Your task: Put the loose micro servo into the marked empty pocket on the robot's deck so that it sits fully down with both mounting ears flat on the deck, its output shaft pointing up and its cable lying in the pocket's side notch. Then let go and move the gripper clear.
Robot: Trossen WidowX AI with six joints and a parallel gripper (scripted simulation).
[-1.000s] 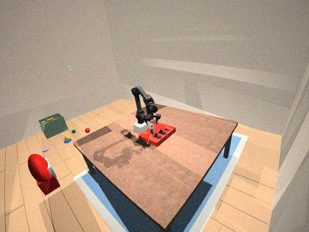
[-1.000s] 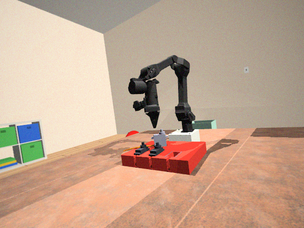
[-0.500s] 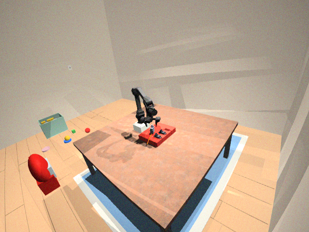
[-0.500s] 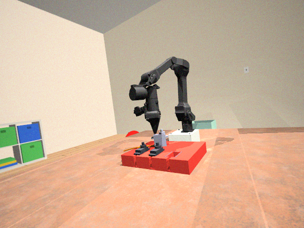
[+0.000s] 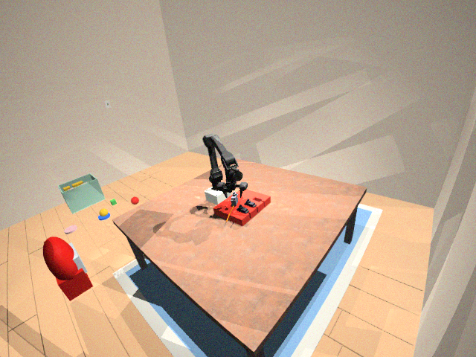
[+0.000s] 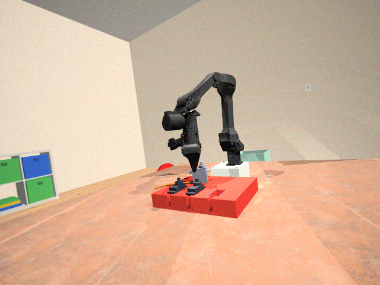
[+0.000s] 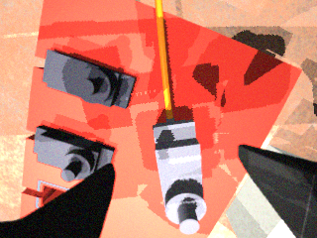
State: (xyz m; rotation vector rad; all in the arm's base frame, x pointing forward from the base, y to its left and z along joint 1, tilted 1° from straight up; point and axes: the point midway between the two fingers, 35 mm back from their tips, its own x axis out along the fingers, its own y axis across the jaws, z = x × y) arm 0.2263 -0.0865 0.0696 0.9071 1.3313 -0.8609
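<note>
The loose light-grey micro servo [image 5: 233, 199] [image 6: 201, 174] [image 7: 178, 166] stands a little tilted on the red deck [image 5: 260, 201] [image 6: 236, 196] [image 7: 248, 99], shaft end towards the wrist camera. Its orange cable [image 5: 228, 215] [image 6: 165, 184] [image 7: 163, 64] trails off the deck's edge. My gripper [image 5: 234, 191] [image 6: 195, 168] [image 7: 175, 160] is open, with one finger on each side of the servo's top and gaps to both. The marked empty pocket [image 6: 218, 192] [image 7: 44, 192] lies at a deck corner, partly hidden by a finger in the wrist view. Two dark servos [image 6: 177, 186] [image 6: 195, 187] [image 7: 86, 81] [image 7: 74, 154] sit in other pockets.
The arm's white base block [image 5: 213, 195] [image 6: 231, 169] stands right behind the deck. A green bin [image 5: 81, 191], small balls and a red shape [image 5: 59, 258] lie on the floor. A shelf with coloured boxes [image 6: 25, 177] stands by the wall.
</note>
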